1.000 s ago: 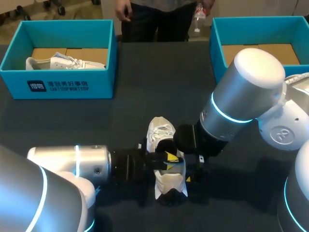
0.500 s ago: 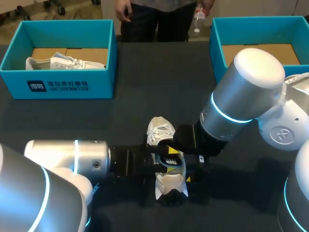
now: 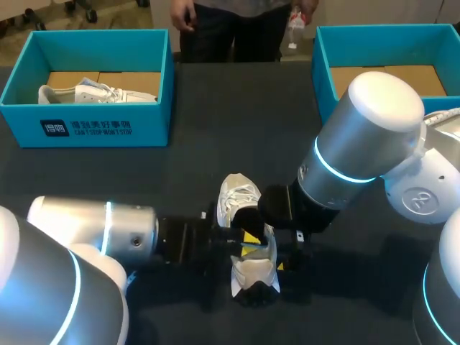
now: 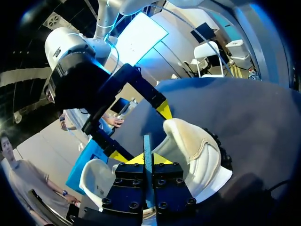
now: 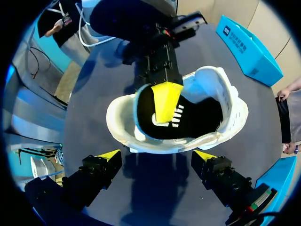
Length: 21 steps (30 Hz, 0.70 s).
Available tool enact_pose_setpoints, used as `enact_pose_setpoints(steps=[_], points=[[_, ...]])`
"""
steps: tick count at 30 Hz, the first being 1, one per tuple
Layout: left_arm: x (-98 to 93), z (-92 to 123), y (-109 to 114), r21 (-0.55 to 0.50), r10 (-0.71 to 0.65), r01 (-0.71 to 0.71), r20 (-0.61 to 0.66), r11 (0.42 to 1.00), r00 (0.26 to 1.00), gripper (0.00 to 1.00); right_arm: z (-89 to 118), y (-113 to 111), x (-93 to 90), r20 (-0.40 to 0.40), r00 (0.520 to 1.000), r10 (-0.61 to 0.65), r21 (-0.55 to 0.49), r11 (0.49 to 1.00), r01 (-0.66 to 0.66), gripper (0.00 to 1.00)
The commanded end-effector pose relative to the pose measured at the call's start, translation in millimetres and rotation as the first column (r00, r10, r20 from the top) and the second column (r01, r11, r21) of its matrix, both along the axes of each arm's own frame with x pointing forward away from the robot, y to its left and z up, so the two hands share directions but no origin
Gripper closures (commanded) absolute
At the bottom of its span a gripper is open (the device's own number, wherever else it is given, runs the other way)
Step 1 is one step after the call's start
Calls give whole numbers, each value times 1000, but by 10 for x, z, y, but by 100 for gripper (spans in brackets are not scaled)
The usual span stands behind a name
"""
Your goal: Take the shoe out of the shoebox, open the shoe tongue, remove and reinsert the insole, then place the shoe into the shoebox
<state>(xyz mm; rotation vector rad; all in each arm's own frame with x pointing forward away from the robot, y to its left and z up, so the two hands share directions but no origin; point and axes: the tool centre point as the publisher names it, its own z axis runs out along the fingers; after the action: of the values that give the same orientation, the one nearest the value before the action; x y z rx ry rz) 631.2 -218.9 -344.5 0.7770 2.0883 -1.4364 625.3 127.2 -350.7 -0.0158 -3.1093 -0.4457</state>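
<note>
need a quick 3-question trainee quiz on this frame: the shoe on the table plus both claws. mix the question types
1. True or false: the shoe between the two claws rests on the table.
2. Fill in: the left claw is shut on the ___.
3. The right claw is: A open; B shut on the heel; C shut on a lace.
Key: 1 true; 2 insole; 3 A.

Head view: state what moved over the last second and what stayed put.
The left arm drew back a little toward its own side, jaws shut on the heel end of the insole inside the white shoe. The shoe, the right arm with its open jaws, and both blue shoeboxes kept their places.
</note>
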Motion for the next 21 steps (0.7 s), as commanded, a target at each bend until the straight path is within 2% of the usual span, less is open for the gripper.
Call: enact_pose_setpoints(steps=[1, 7, 12, 14, 15, 16, 21], points=[[190, -131, -174, 2, 5, -5, 25, 1000, 1000, 100, -13, 8, -6, 1, 1000, -1, -1, 1000, 1, 0], [251, -180, -192, 26, 23, -24, 59, 999, 998, 100, -13, 8, -6, 1, 1000, -1, -1, 1000, 1, 0], [173, -108, -177, 15, 2, -2, 39, 1000, 999, 100, -13, 8, -6, 1, 1000, -1, -1, 1000, 1, 0], [141, -61, -156, 12, -3, 2, 31, 1000, 1000, 82, -13, 8, -6, 1, 1000, -1, -1, 1000, 1, 0], [116, -21, -138, 14, -7, 6, 28, 1000, 1000, 69, -13, 8, -6, 1, 1000, -1, -1, 1000, 1, 0], [96, 9, -123, 14, -12, 12, 22, 1000, 1000, 64, -13, 8, -6, 1, 1000, -1, -1, 1000, 1, 0], [8, 126, -53, 42, -35, 34, 12, 999, 999, 61, -13, 8, -6, 1, 1000, -1, -1, 1000, 1, 0]])
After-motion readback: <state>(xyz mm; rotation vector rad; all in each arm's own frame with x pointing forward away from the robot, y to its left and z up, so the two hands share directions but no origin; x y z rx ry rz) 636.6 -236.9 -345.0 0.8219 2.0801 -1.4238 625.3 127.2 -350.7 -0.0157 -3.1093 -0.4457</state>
